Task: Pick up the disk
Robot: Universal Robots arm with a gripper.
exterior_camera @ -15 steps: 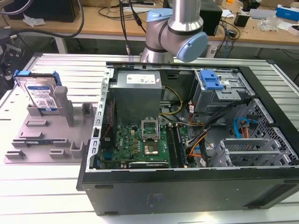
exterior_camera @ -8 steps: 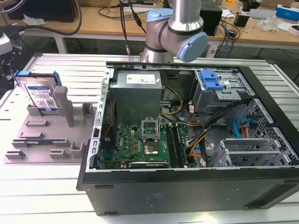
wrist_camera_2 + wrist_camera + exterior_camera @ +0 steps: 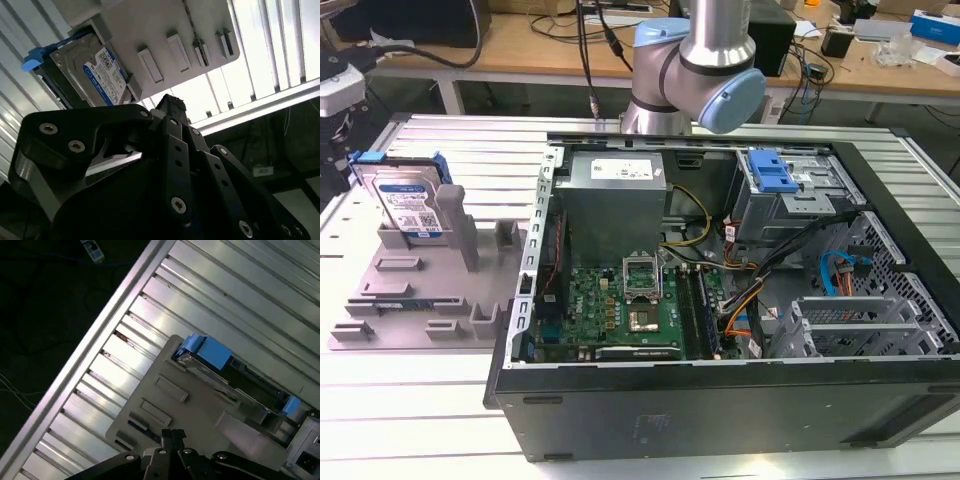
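Observation:
The disk (image 3: 410, 205) is a silver hard drive with a blue-and-white label and blue side rails. It stands upright in a slot of a grey holder (image 3: 420, 290) at the exterior view's left. In the second wrist view the disk (image 3: 95, 75) sits in the holder (image 3: 150, 30) beyond my black gripper (image 3: 171, 104). In the first wrist view the gripper (image 3: 173, 434) hangs above the holder (image 3: 200, 410), apart from the disk (image 3: 210, 357). Its fingertips sit together with nothing between them.
An open black computer case (image 3: 720, 400) lies on the slatted metal table (image 3: 470, 140), right of the holder. Inside are a grey power-supply box (image 3: 615, 200), a green motherboard (image 3: 620, 310), a blue drive bracket (image 3: 770, 172) and cables. The arm (image 3: 705, 60) rises behind the case.

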